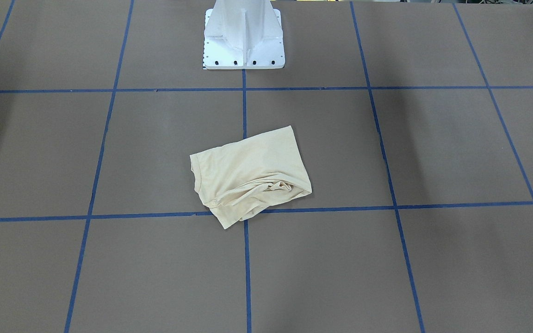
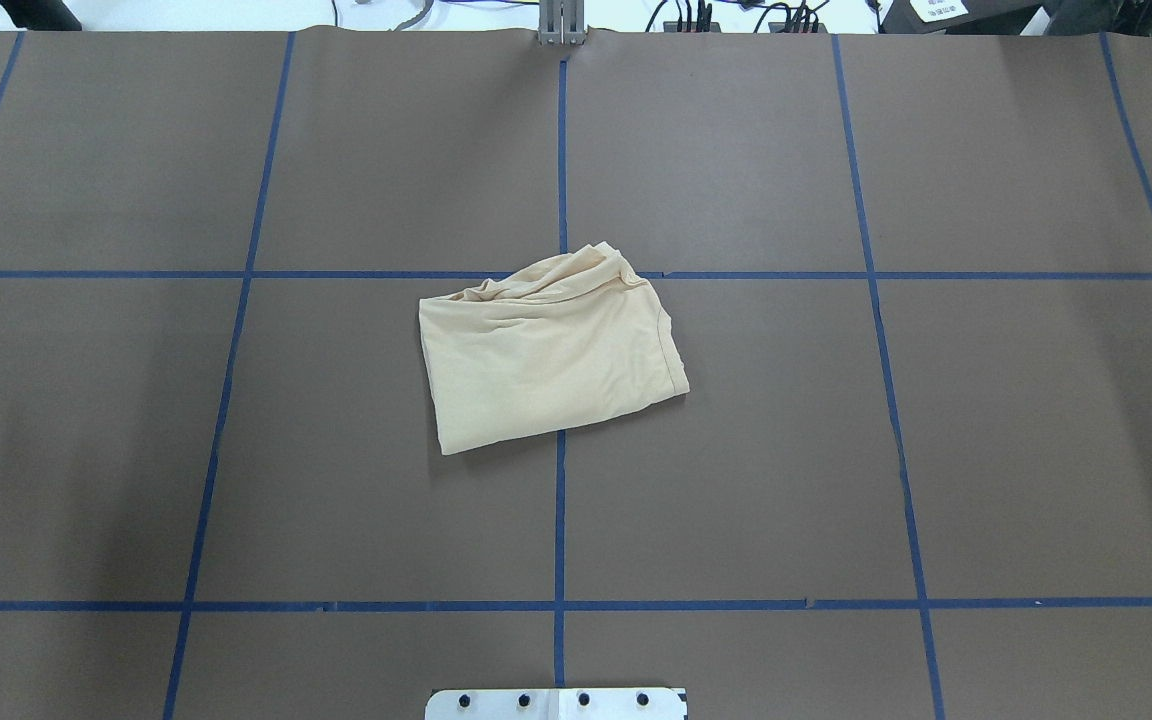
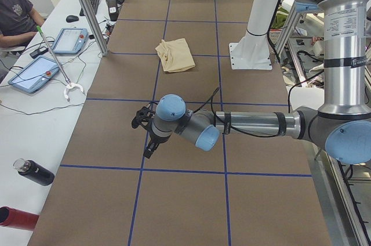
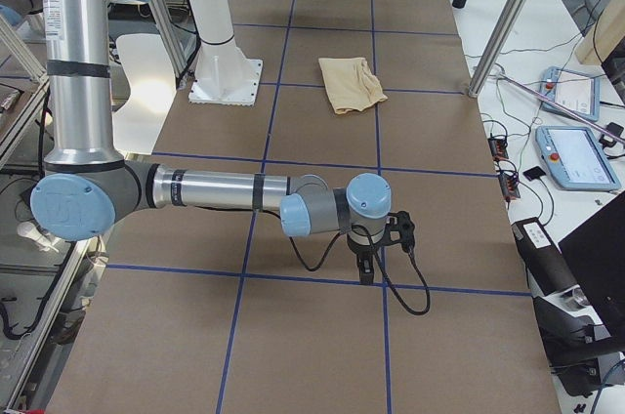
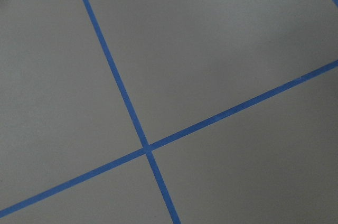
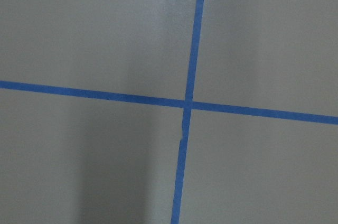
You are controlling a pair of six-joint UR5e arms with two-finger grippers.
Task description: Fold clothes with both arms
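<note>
The clothes [image 2: 546, 350] are one pale cream-yellow garment lying in a compact, roughly folded bundle in the middle of the table [image 2: 236, 450], also seen as clothes [image 1: 250, 175], clothes [image 3: 175, 55] and clothes [image 4: 352, 84]. Its far edge is bunched and wrinkled. Neither arm shows in the overhead or front-facing views. My left gripper [image 3: 148, 141] hangs well above the table's left end, far from the garment. At the right end, equally far away, my right gripper [image 4: 366, 263] points down. I cannot tell whether either is open or shut. Both wrist views show only brown table with blue tape lines.
The white pedestal base [image 1: 243, 41] stands at the robot's side of the table. A person [image 3: 14, 17] sits at a side desk with tablets [image 3: 35, 75] and a black bottle [image 3: 33, 172]. The tablets [image 4: 581, 155] and cables lie beside the table's middle.
</note>
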